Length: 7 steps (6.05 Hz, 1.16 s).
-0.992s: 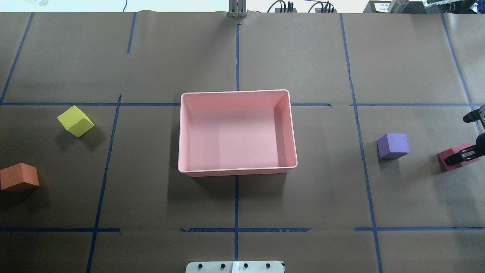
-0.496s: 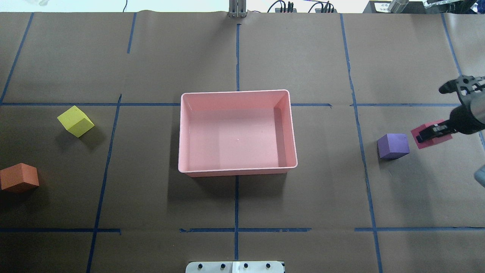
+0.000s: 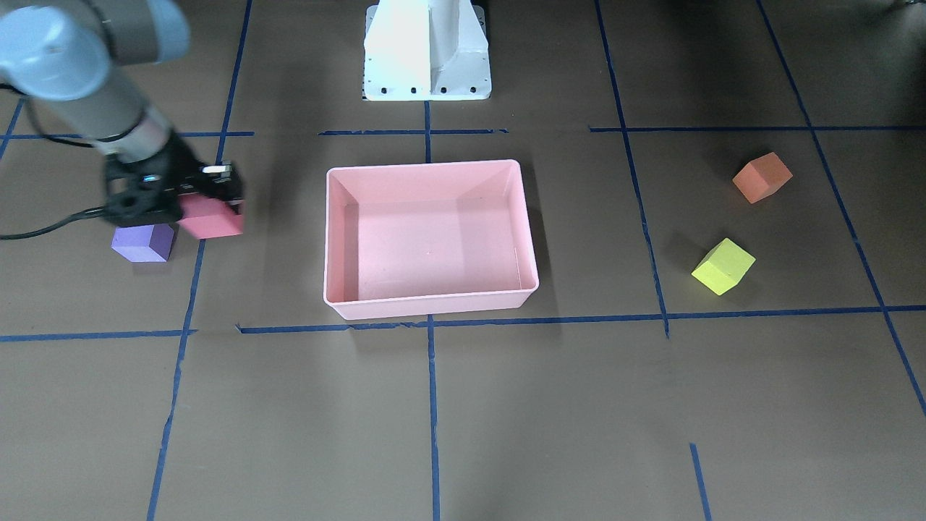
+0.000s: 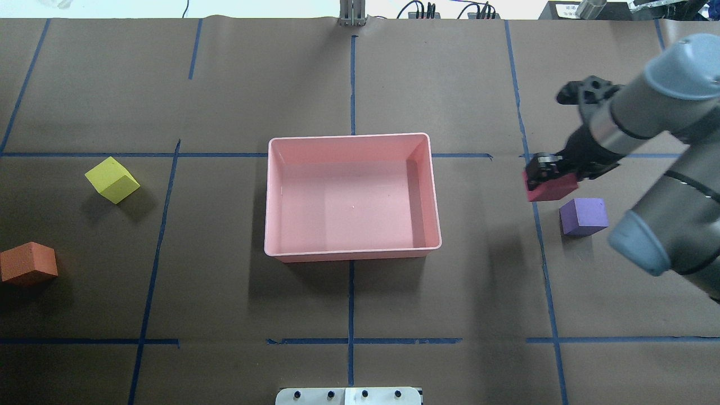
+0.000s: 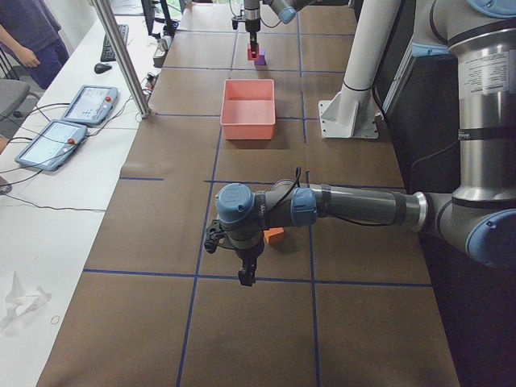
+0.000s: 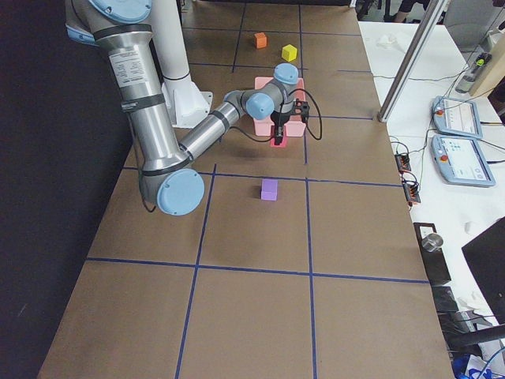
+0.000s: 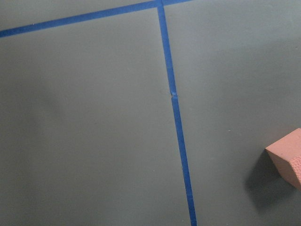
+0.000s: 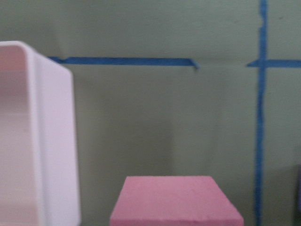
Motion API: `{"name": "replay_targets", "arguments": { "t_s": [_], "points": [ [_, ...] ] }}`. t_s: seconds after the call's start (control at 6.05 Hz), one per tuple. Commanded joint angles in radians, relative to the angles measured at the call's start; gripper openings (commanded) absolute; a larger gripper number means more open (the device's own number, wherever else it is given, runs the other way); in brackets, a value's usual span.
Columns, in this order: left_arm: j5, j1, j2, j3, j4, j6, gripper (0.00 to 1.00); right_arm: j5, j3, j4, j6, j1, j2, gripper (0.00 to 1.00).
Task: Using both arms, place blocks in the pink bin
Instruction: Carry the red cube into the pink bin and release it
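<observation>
My right gripper [image 4: 548, 175] is shut on the red block [image 4: 551, 190] and holds it above the table, right of the pink bin [image 4: 351, 136] and just beyond the purple block [image 4: 584, 216]. In the front view the gripper [image 3: 211, 199] holds the red block [image 3: 211, 219] left of the bin [image 3: 427, 166]. The yellow block [image 4: 112, 179] and the orange block [image 4: 28, 262] lie on the far left. My left gripper [image 5: 244, 272] hangs beside the orange block [image 5: 274, 235]; I cannot tell whether it is open or shut. The bin holds no block.
The white pedestal base [image 3: 427, 51] stands on the near side of the bin. Blue tape lines cross the brown table cover. The right wrist view shows the bin's corner [image 8: 42, 141] left of the red block [image 8: 176, 200]. The left wrist view shows the orange block's corner [image 7: 288, 157].
My right arm has lifted the red block from the table's right edge and carried it left and away, past the purple block, toward the bin. The other blocks have not moved.
</observation>
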Motion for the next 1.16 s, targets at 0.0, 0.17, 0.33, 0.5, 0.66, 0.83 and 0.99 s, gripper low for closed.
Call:
{"name": "replay_targets", "arguments": {
  "t_s": [0.0,0.17,0.33,0.5,0.66,0.83,0.99],
  "points": [
    [0.006,0.002,-0.001,-0.021,-0.003,0.0,1.0,-0.129,-0.099,-0.068,0.29,-0.164,0.24,0.28],
    [-0.003,0.005,-0.021,-0.031,-0.011,-0.006,1.0,-0.204,-0.151,-0.062,0.343,-0.227,0.274,0.4],
    [-0.001,0.008,-0.073,-0.032,-0.02,-0.005,1.0,-0.231,-0.15,-0.061,0.343,-0.247,0.276,0.99],
    [-0.004,0.018,-0.108,-0.024,-0.106,-0.005,1.0,-0.234,-0.144,-0.061,0.339,-0.247,0.276,1.0],
    [-0.004,0.072,-0.119,-0.003,-0.206,-0.01,1.0,-0.228,-0.137,-0.062,0.328,-0.234,0.274,1.0],
    [-0.007,0.106,-0.151,0.016,-0.277,-0.189,1.0,-0.201,-0.133,-0.064,0.314,-0.189,0.271,1.0],
    [-0.017,0.206,-0.159,0.019,-0.399,-0.279,1.0,-0.159,-0.114,-0.067,0.251,-0.142,0.255,1.0]
  ]
}}
